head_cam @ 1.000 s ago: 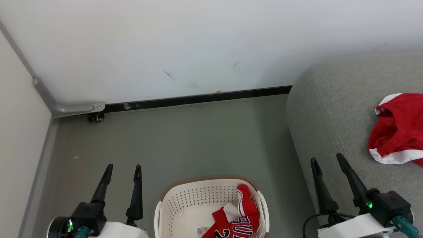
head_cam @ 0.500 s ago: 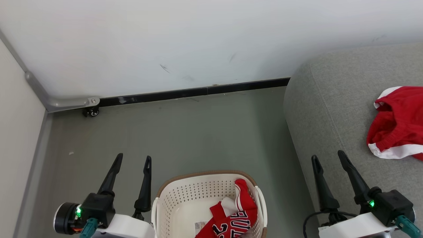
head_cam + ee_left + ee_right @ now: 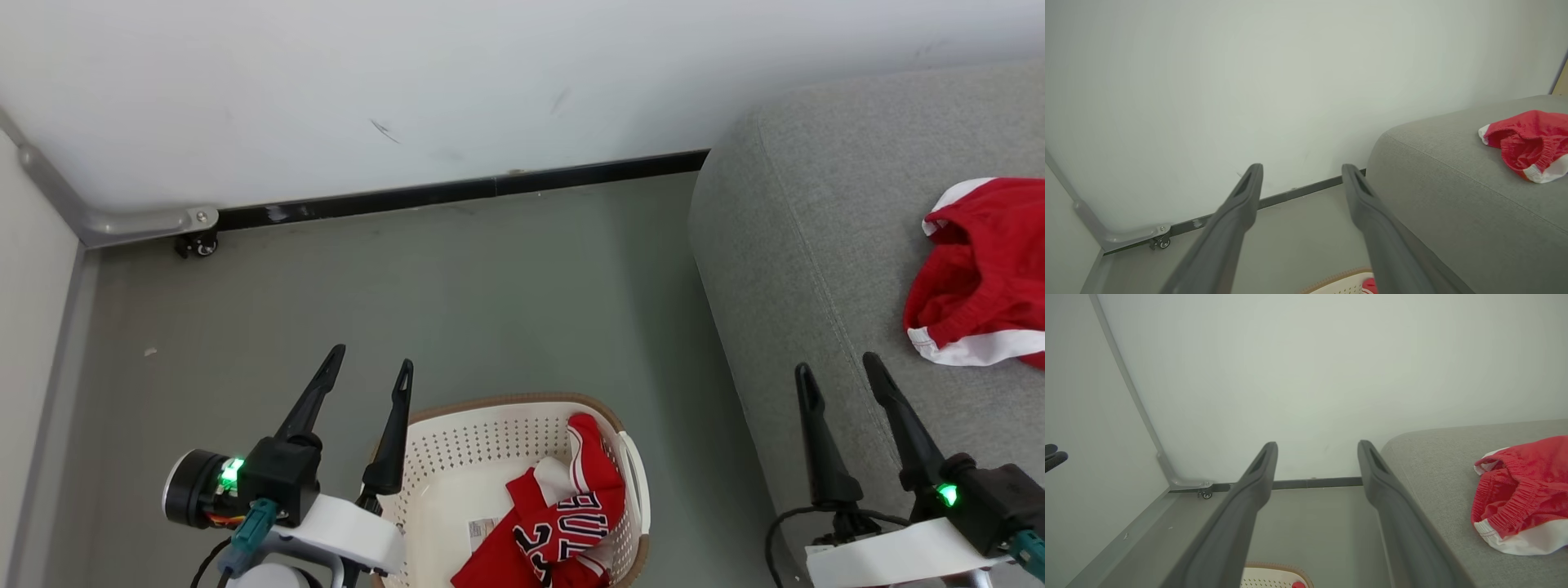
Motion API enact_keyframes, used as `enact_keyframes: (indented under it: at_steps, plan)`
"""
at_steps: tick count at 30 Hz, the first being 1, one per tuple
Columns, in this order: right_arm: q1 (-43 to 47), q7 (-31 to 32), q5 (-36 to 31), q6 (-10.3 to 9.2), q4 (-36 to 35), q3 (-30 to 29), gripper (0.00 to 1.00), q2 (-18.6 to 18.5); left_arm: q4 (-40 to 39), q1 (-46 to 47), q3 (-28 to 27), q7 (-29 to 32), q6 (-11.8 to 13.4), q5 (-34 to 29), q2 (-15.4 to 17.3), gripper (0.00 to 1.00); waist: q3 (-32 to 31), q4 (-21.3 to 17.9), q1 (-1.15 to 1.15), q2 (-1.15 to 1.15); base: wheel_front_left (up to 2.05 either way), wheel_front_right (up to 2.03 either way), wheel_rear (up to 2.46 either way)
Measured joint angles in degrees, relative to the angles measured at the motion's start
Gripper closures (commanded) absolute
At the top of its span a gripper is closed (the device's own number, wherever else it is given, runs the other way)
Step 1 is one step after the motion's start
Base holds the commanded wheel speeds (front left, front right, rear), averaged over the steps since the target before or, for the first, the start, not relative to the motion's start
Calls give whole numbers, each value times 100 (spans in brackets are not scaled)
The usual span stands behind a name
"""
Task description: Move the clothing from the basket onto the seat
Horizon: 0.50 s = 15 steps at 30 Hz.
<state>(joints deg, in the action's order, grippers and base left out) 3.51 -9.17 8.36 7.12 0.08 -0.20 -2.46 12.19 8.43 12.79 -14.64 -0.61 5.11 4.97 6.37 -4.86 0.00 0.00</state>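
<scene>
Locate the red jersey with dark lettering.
In the head view, the jersey lies crumpled in the right side of the basket at bottom centre, between the left pincer and the seat.

Head cam: high up, pitched down at floor; basket at bottom edge, seat right. My wrist cams: low, looking along my fingers at the wall. All three share skirting, seat corner, red shorts.
</scene>
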Motion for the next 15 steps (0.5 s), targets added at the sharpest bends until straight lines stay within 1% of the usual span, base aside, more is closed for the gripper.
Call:
enact_keyframes:
  at_steps: [5,7,15]
  plan:
    - [0,-59,-1,0,-99,-140,0,2,180,201,122,0,-100,-51,2,0,195,-59,0,0,0,0,0]
    - [0,-65,-1,0,-136,-151,0,3,243,238,148,0,-102,-73,3,0,238,-71,0,0,0,0,0]
    - [-24,-129,-58,0,-360,-274,0,7,725,559,338,1,-227,-245,13,0,636,-165,0,0,0,0,0]
